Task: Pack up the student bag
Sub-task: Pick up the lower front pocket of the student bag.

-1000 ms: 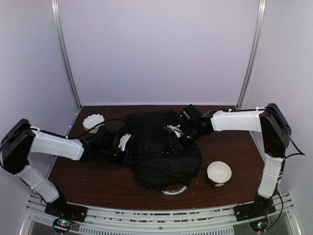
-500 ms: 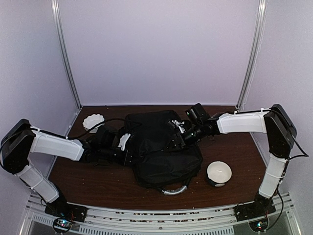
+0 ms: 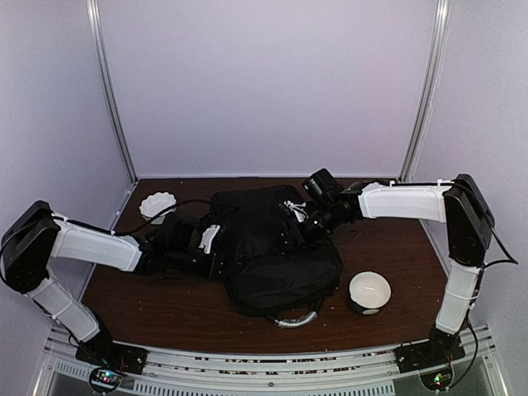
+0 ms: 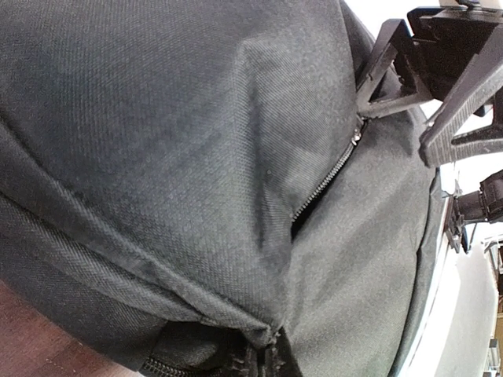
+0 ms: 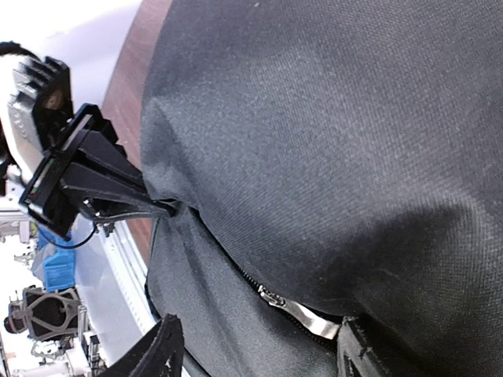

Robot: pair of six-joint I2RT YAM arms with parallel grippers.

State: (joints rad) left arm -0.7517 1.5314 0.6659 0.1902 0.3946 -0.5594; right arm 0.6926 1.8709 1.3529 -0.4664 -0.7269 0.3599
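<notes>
The student bag (image 3: pixel 276 256) lies slumped in the middle of the desk (image 3: pixel 165 305), with its curved grey-trimmed handle (image 3: pixel 295 321) pointing at the near edge. We see a zipper (image 4: pixel 330 174) running across its black fabric, partly parted. A silver zipper pull (image 5: pixel 302 312) lies on the cloth.

The left hand (image 5: pixel 161 206) reaches in from the left edge. Its fingers meet on a fold at the bag's left side, pinching the fabric so that it tents up.

The right hand (image 5: pixel 259 330) comes over from the far right corner and sits on the bag's far right part. Its fingers stand spread, with the zipper pull between them and closer to one finger. We see nothing clamped there.

A white scalloped dish (image 3: pixel 157 204) rests by the far left corner, well apart from the bag. A white bowl (image 3: pixel 369 290) stands toward the near right corner, just beside the bag.
</notes>
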